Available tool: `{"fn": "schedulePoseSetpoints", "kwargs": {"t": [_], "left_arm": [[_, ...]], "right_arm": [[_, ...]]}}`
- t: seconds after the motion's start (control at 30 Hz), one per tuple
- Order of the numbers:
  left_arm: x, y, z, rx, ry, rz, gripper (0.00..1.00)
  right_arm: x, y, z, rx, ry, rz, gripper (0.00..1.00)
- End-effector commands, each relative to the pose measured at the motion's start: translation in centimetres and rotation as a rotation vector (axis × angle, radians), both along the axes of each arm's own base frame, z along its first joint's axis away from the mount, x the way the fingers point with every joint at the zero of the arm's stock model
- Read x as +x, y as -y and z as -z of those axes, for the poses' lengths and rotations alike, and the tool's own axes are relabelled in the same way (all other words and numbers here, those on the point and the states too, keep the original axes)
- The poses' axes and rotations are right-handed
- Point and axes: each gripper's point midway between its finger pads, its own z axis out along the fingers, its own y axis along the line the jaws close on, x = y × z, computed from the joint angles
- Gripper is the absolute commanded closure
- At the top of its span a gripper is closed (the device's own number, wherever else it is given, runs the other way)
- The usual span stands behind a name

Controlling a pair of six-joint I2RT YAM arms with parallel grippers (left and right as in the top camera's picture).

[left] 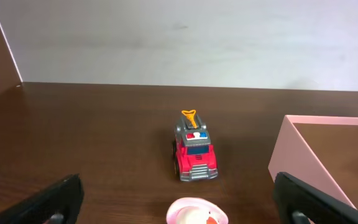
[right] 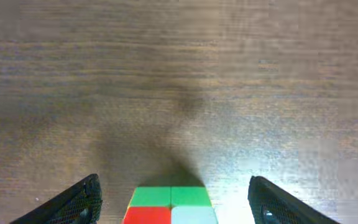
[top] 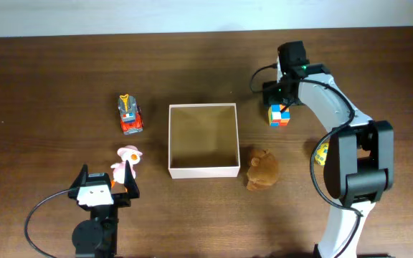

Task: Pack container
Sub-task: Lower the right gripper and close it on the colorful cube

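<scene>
The left arm (top: 92,231) is seen folded low at the near side, its left gripper (top: 108,180) pointed forward with both fingers (left: 55,202) spread wide apart. The right arm (top: 335,107) is stretched far forward and bent back at the elbow. The right gripper (top: 281,106) is aimed downward, its fingers (right: 73,202) seemingly parted, though only their tips are shown.

The table (top: 49,72) looks matt wood, the container (top: 203,170) cardboard, the truck (top: 130,116) glossy plastic.

Looks like a robotics lab bench. Dark wood-grain worktop (top: 49,86) against a plain pale wall (left: 197,37); left arm (top: 95,231) and right arm (top: 335,107) based at its near side; toy fire truck (left: 194,152) and cardboard container (top: 203,170) set out like test props.
</scene>
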Motion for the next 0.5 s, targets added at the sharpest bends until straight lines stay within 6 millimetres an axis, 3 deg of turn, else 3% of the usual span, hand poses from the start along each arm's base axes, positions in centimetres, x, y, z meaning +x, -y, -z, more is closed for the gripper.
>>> {"fn": "schedulePoseSetpoints", "kwargs": {"t": [0.0, 0.47], "left_arm": [[0.0, 0.0, 0.1, 0.014, 0.003, 0.005, 0.01], [0.0, 0.0, 0.1, 0.014, 0.003, 0.005, 0.01]], "right_arm": [[0.3, -0.1, -0.1, -0.013, 0.006, 0.003, 0.21], [-1.5, 0.2, 2.0, -0.026, -0.094, 0.003, 0.21]]}}
